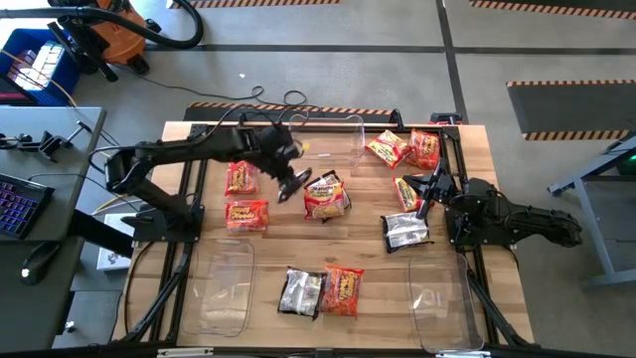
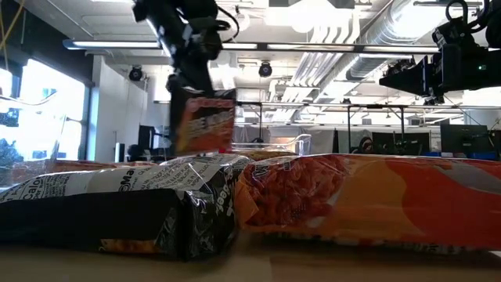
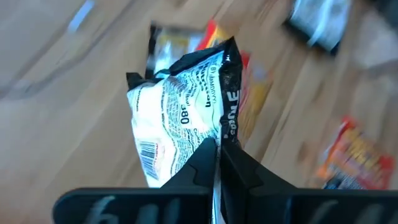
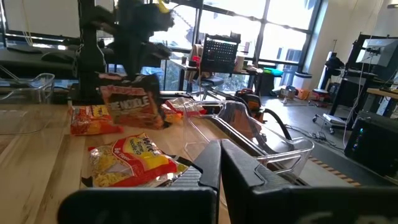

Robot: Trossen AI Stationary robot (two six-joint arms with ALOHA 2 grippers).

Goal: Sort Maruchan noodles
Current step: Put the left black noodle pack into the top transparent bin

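Your left gripper point(image 1: 294, 182) pinches a crinkly black-and-red noodle packet point(image 1: 325, 194) by its edge, lifted above mid-table so it hangs free, probably for carrying. Right gripper point(image 1: 429, 191) waits closed, empty.

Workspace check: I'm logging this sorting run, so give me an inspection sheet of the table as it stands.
Surface: wooden table, bare between the packets.
Job's things: noodle packets lie scattered: two near the left arm, three at the far right, one dark packet by the right arm, a pair at the near edge.
Clutter: three clear bins, all look empty.
Grippers: left pincer shut on a packet, lifted above mid-table; right pincer shut, holding nothing, at the right side.
Cables: loops at the table's far edge.
Surroundings: keyboard on a side desk, vacuum on the floor.
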